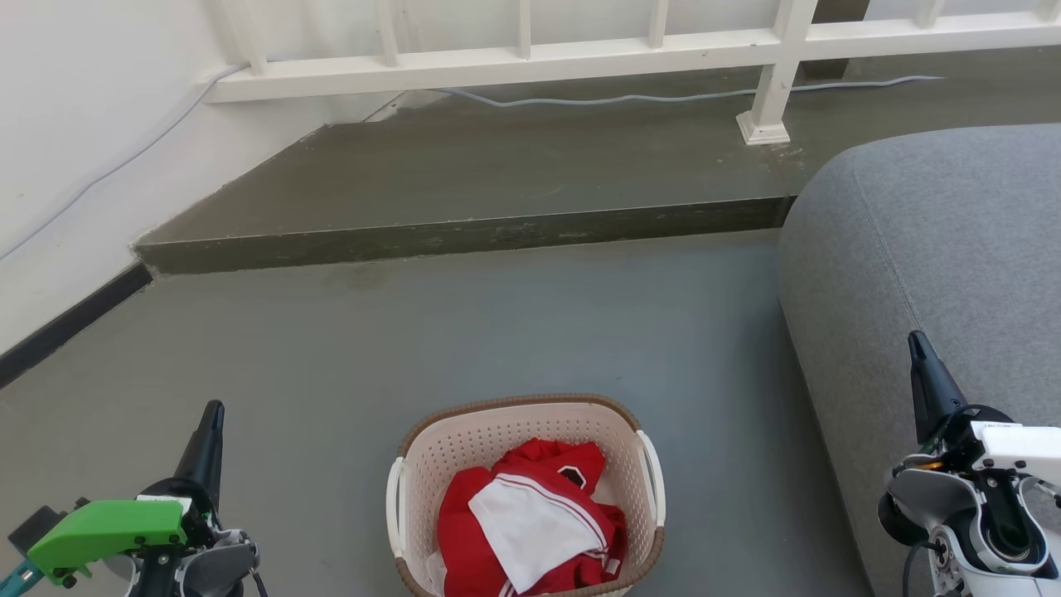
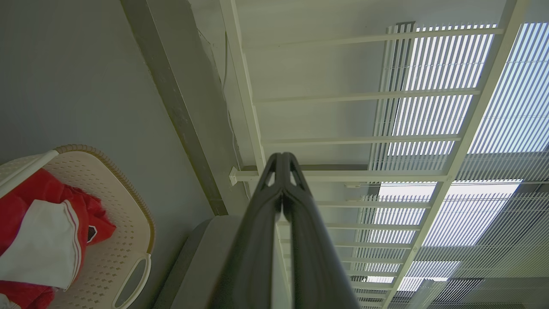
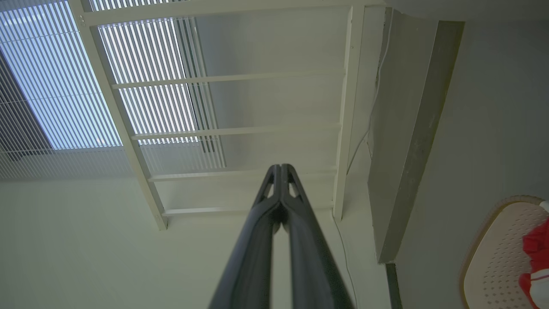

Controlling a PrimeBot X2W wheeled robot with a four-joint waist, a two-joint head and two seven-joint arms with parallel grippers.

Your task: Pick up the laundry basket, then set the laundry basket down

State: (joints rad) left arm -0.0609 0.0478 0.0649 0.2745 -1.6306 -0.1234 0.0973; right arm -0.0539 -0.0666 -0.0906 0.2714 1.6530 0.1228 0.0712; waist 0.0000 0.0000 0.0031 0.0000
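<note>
Grey concrete floor (image 1: 514, 315), cream-white perforated plastic laundry basket (image 1: 497, 439) bottom centre, red-and-white clothes (image 1: 530, 522) inside; left gripper (image 1: 214, 408) and right gripper (image 1: 915, 340) flank it, fingers pinched together, empty.

The right gripper (image 3: 281, 171) rises from the bottom middle, its two dark fingers pressed together at the tips with nothing between them. Beyond it stands a white railing (image 3: 231, 78) with a bright slatted window (image 3: 55, 86) at upper left. A thin cable (image 3: 377, 98) runs beside a raised grey step (image 3: 411, 141). At the lower right edge, on the grey floor (image 3: 493, 107), sits the laundry basket (image 3: 493, 262) holding a red garment (image 3: 538, 249).
</note>
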